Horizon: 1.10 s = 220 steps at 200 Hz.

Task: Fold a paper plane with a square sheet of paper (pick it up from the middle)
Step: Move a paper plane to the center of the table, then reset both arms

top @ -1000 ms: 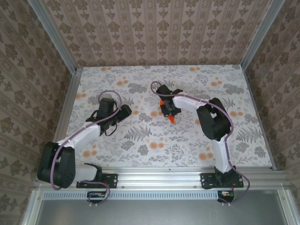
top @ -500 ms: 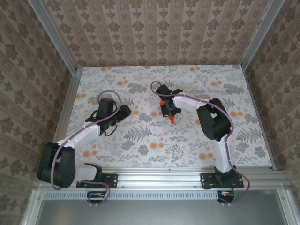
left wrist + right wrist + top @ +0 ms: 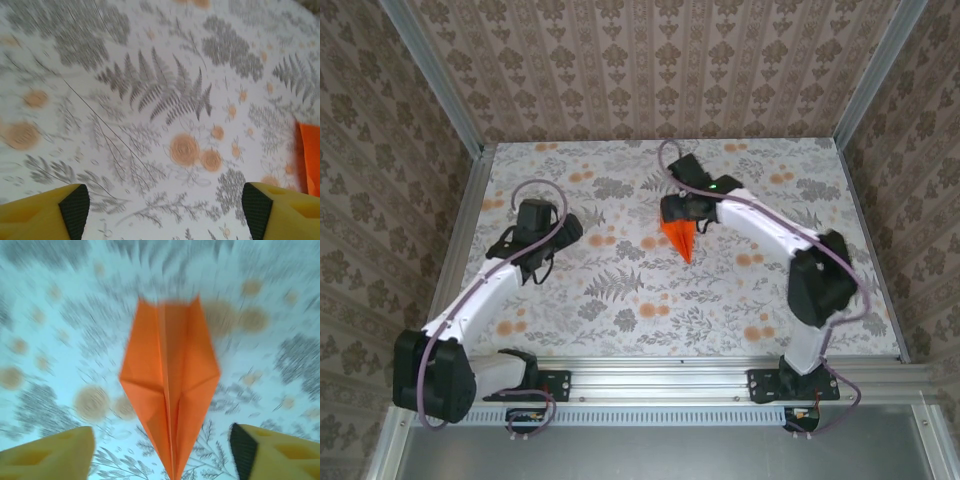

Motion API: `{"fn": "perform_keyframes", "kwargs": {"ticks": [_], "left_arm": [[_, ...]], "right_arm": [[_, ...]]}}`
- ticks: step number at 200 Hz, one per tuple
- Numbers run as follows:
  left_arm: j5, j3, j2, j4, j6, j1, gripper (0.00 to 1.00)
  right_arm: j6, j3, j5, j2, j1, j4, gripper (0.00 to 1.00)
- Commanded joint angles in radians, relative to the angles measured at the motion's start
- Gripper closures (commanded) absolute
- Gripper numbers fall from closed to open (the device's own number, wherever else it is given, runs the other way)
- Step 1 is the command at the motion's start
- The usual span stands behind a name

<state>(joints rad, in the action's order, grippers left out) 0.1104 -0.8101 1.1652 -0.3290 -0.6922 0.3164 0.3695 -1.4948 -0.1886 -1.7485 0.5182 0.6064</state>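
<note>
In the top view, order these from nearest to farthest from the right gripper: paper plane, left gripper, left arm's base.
1. paper plane, right beside the right gripper.
2. left gripper, off to its left.
3. left arm's base, near left corner.

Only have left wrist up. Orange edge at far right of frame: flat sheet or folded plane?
Observer: Folded. Right wrist shows the paper plane as a dart with a centre crease.
Operator: Right arm gripping it?
Observer: No. The right fingers stand wide apart either side of its nose, clear of the paper.
Operator: Nose heading?
Observer: In top external, it points at the near edge of the table, toward the bases.
</note>
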Motion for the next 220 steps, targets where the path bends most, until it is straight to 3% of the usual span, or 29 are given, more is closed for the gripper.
{"fn": "perform_keyframes", "kwargs": {"ticks": [1, 16, 33, 68, 94, 130, 155, 185, 220], "left_arm": [[0.138, -0.046, -0.058, -0.096, 0.097, -0.034, 0.14], [0.178, -0.04, -0.093, -0.092, 0.143, -0.057, 0.08], [0.206, -0.01, -0.137, -0.052, 0.199, -0.085, 0.0], [0.343, 0.077, -0.223, 0.033, 0.282, -0.124, 0.0], [0.436, 0.14, -0.242, 0.088, 0.315, -0.168, 0.0], [0.387, 0.264, -0.222, 0.269, 0.424, -0.228, 0.0], [0.307, 0.343, -0.215, 0.424, 0.486, -0.262, 0.0], [0.183, 0.43, -0.165, 0.637, 0.609, -0.31, 0.0], [0.027, 0.5, -0.06, 0.882, 0.656, -0.355, 0.0]], "right_arm": [[-0.007, 0.102, -0.066, 0.151, -0.056, -0.079, 0.14], [-0.033, 0.199, -0.133, 0.246, -0.087, -0.165, 0.01], [-0.064, 0.313, -0.199, 0.349, -0.135, -0.26, 0.0], [-0.079, 0.537, -0.367, 0.538, -0.237, -0.436, 0.0], [-0.057, 0.694, -0.417, 0.609, -0.313, -0.548, 0.0], [-0.036, 0.907, -0.446, 0.62, -0.39, -0.729, 0.0], [-0.118, 1.023, -0.443, 0.575, -0.4, -0.928, 0.0], [-0.22, 1.093, -0.341, 0.497, -0.403, -1.143, 0.0], [-0.276, 1.105, -0.256, 0.398, -0.411, -1.336, 0.0]]}}
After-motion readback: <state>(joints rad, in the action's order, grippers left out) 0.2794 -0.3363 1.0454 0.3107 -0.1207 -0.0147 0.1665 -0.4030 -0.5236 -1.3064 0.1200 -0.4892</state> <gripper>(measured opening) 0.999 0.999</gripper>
